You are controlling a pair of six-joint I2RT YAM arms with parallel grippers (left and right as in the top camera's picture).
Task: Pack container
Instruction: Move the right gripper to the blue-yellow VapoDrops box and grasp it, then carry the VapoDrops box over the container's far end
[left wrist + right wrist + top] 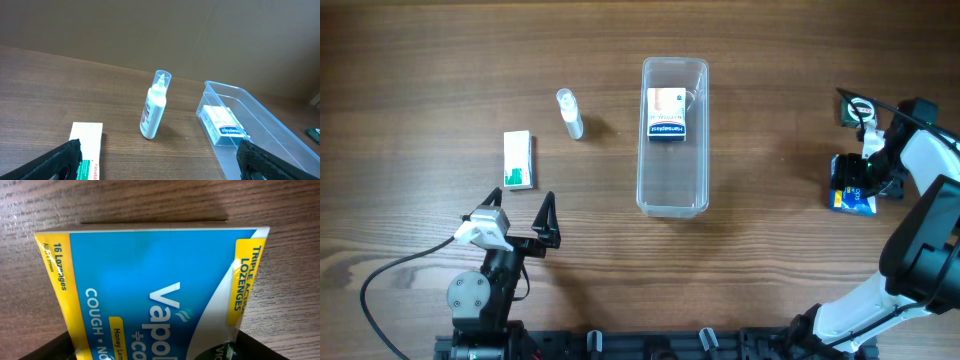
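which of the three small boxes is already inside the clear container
The white and dark-blue box, inside the clear plastic container. The white-and-green box and the blue-and-yellow lozenge box are both outside it.

A wooden table [430, 70] fills the whole overhead view, dark brown, its grain running side to side in long streaks; a paler, swirling patch of grain shows near the front left corner; up close the surface looks finely ridged and catches a dull sheen; past the table's far edge, seen from low down, stands a plain tan-brown wall [100, 25], matt and bare save for a faint slanting line; the light is soft and even, throwing only short, blurred shadows on the wood.
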